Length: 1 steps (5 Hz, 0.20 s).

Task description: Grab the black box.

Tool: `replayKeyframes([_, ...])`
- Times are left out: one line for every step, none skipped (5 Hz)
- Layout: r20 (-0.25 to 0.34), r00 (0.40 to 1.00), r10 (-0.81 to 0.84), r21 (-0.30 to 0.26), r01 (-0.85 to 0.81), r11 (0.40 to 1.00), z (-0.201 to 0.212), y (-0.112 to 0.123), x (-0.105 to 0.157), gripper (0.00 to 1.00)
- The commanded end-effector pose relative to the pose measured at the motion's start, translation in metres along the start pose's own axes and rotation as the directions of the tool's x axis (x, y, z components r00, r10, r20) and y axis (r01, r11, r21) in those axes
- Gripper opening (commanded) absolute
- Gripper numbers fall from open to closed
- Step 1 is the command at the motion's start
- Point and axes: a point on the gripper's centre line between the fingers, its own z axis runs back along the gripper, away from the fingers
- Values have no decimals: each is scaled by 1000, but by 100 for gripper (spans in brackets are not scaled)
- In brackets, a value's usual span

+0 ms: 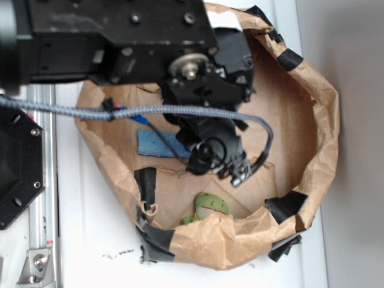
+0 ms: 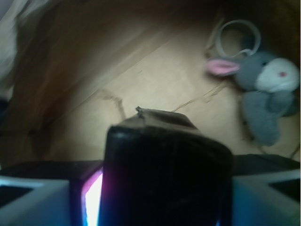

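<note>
So the black end effector [image 2: 160, 207] has its two pale finger pads [image 2: 33, 200] closed in on the small glossy black box with rounded edges [image 2: 167, 174]. In the wrist view, the box fills the gap between them with just a thin pink-lit sliver showing on the left side. Looks like only the right pad is touching the box.

The box stands roughly upright in the wrist view, long axis running away from the camera toward the crumpled brown paper bin [image 1: 312, 114], rounded top end forward. Its lower part is cut off by the frame edge.

From the exterior camera you can't see the box at all, since the black robot arm [image 1: 204, 90] covers it. A flat blue sponge [image 1: 157, 144] pokes out beside the arm, and a green plush toy [image 1: 210, 206] is half hidden behind the bin's front wall. The wrist view also shows a blurry grey plush rabbit [image 2: 263, 94] off to the right, well apart from the box. The bin sits on a white counter [image 1: 90, 240].
</note>
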Motion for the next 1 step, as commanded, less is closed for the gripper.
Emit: replayKeyframes([92,995,37,22,-40,999,7,7,6,0])
